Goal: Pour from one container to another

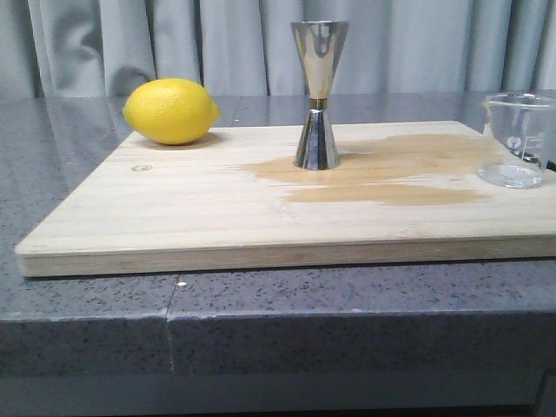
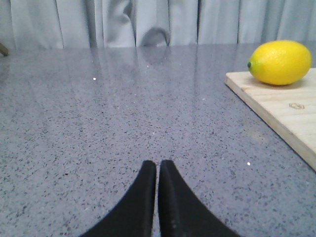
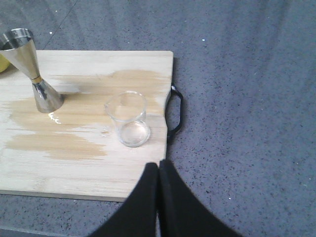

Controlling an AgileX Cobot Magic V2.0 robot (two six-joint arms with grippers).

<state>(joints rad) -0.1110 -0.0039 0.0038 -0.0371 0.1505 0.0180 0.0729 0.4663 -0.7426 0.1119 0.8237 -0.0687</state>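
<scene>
we see the pour not yet begun: the clear glass beaker (image 3: pixel 128 119) stands upright and ungrasped near the handle end of the pale wooden board (image 1: pixel 174 217), well apart from the steel jigger (image 1: pixel 319 94), which stands upright at the board's middle on a darker damp-looking stain (image 1: pixel 391 169). our right gripper (image 3: pixel 158 170) hangs high in front of the board, well short of the beaker, its black fingers pressed together and holding nothing; our left gripper (image 2: pixel 158 170) is likewise clenched and empty, low over the speckled grey counter (image 2: pixel 98 123) off the board's left side. we judge the next move calls for the right fingers to part and close around the beaker's smooth thin wall. the jigger is mirror-bright, hourglass-shaped, gold-banded at the waist; a matte, dimpled lemon (image 1: pixel 171 110) sits at the far left corner
</scene>
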